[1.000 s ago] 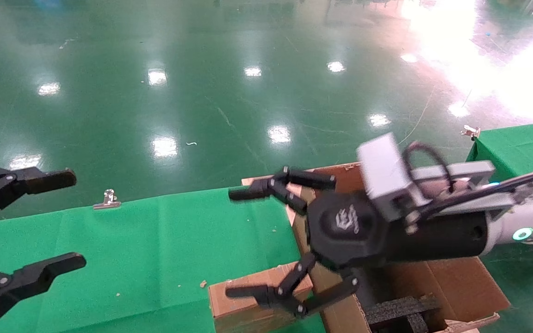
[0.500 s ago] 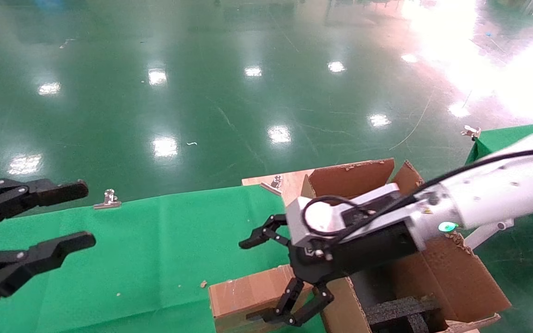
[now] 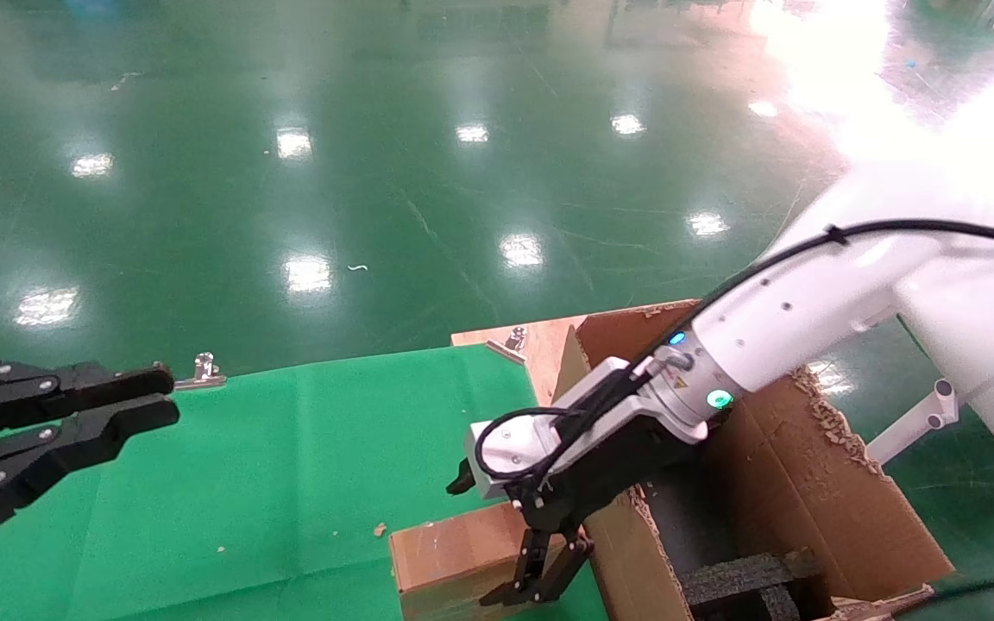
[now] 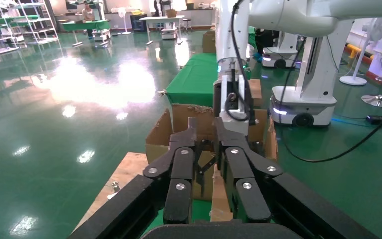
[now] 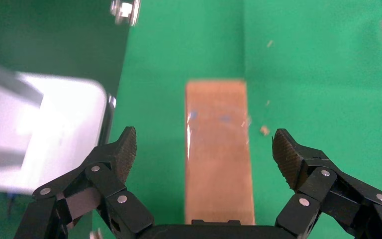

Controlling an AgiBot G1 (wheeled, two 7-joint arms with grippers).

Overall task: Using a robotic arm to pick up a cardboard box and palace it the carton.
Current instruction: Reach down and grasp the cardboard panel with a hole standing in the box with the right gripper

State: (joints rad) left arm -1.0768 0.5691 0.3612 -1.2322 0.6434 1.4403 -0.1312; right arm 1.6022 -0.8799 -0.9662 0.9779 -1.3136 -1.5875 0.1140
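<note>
The small brown cardboard box (image 3: 441,552) lies on the green cloth at the near edge, right beside the carton. The large carton (image 3: 816,492) stands to its right, flaps open, with black foam inserts (image 3: 747,578) inside. My right gripper (image 3: 510,561), on the white arm with the teal light, points down over the small box. In the right wrist view the right gripper (image 5: 204,152) is open, its pads either side of the box (image 5: 218,114) and not touching it. My left gripper (image 3: 147,398) hovers at the far left, empty, with its fingers (image 4: 192,130) close together.
A green-clothed table (image 3: 290,448) holds the box, with a metal clip (image 3: 201,369) on its far edge. A wooden board (image 3: 540,345) with a clip sticks out at the carton's far left corner. Shiny green floor lies beyond. Cardboard crumbs dot the cloth.
My right arm sank and tipped its open gripper from a slant to steeper down over the small box, moving slightly left. My left gripper's fingers closed together from wide open.
</note>
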